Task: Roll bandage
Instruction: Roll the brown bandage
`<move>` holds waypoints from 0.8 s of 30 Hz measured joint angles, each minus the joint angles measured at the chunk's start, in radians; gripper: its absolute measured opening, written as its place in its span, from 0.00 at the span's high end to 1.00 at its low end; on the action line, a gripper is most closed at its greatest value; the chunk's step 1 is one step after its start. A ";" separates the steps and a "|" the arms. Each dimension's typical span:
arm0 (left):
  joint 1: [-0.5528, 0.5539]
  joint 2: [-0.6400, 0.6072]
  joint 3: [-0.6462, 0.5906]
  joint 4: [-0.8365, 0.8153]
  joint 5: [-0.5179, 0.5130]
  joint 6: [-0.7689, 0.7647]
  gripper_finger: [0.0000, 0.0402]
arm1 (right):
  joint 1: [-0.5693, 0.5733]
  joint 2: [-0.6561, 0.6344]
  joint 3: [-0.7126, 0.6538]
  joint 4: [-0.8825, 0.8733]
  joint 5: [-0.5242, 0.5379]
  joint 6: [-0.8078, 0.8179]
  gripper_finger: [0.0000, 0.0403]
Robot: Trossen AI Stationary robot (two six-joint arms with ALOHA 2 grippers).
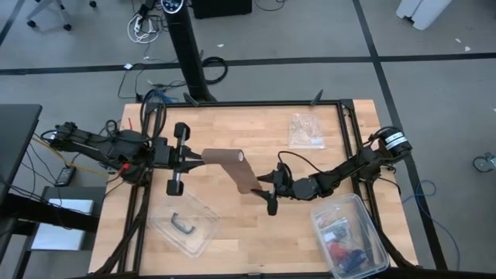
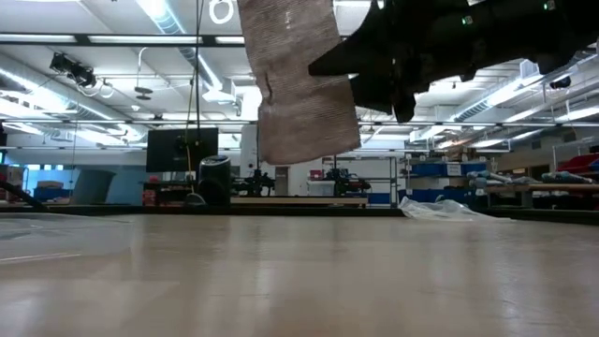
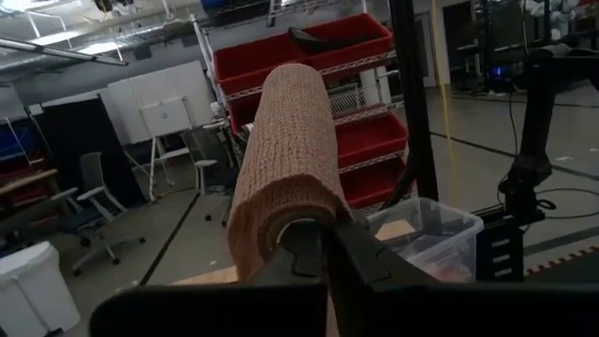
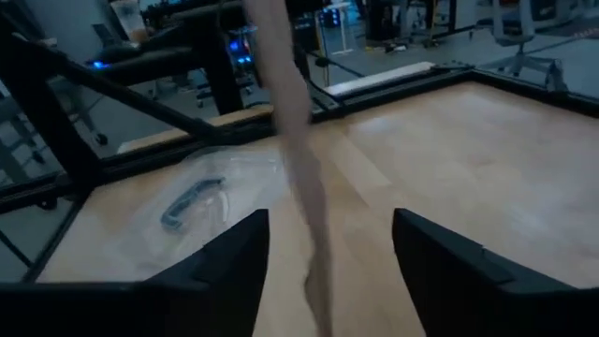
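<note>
The brown bandage is partly wound into a roll [image 1: 225, 156] that my left gripper [image 1: 200, 159] holds level above the table's middle. It also shows in the left wrist view [image 3: 281, 159]. A loose strip [image 1: 248, 182] hangs from the roll's far end. Its lower end [image 2: 309, 140] hangs clear of the table. My right gripper [image 1: 267, 190] is open. In the right wrist view its fingers [image 4: 243, 262] stand on either side of the hanging strip [image 4: 309, 206] without touching it. My left gripper is shut on the roll's near end [image 3: 281, 229], at its core, and the fingers [image 3: 323, 253] hide the exact place. The fingers come level from the table's left, along the roll's axis. The roll is lifted clear and lies level, the strip hanging slack from it.
A clear plastic tub with a black handle piece [image 1: 182, 225] lies at the near left. A clear bin with small items [image 1: 349, 236] stands at the near right. A clear bag [image 1: 306, 130] lies at the far right. Bare wood lies between them.
</note>
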 joint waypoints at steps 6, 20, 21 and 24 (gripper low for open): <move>0.004 0.000 0.000 0.012 -0.004 0.003 1.00 | 0.001 0.030 0.001 0.004 -0.013 0.005 0.69; 0.005 -0.011 0.003 0.032 -0.008 0.030 1.00 | 0.020 0.092 0.000 -0.040 -0.060 0.088 0.99; 0.005 -0.016 0.004 0.032 -0.009 0.030 1.00 | 0.025 0.097 0.000 -0.050 -0.064 0.102 0.99; 0.006 -0.032 0.005 0.029 -0.037 0.046 1.00 | 0.043 0.115 0.000 -0.070 -0.079 0.144 1.00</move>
